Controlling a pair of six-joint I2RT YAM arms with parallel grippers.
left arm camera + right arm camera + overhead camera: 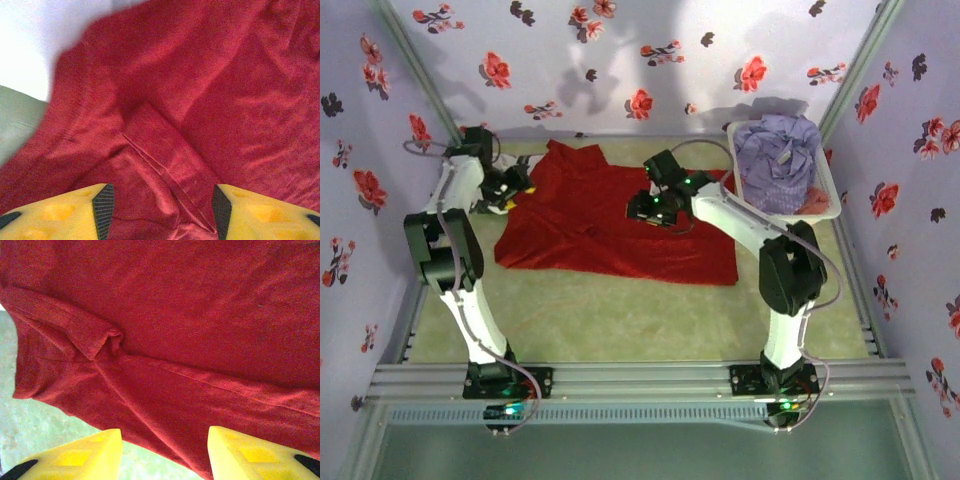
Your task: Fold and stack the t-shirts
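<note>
A bright red t-shirt [610, 235] lies spread and rumpled on the green table, with a fold at its left side. My left gripper [510, 192] hovers at the shirt's left edge. In the left wrist view its yellow fingers stand open [162, 210] over a creased hem of the red cloth [225, 90], gripping nothing. My right gripper [645, 208] is over the shirt's middle. Its fingers are open too [165, 455], well above the red cloth [200, 315] near a turned-over corner. A pale lavender t-shirt [775, 150] is heaped in the basket.
The white plastic basket [835, 190] stands at the back right, against the flowered wall. Bare green table [620, 320] stretches in front of the red shirt towards the arm bases. Flowered walls close in the back and both sides.
</note>
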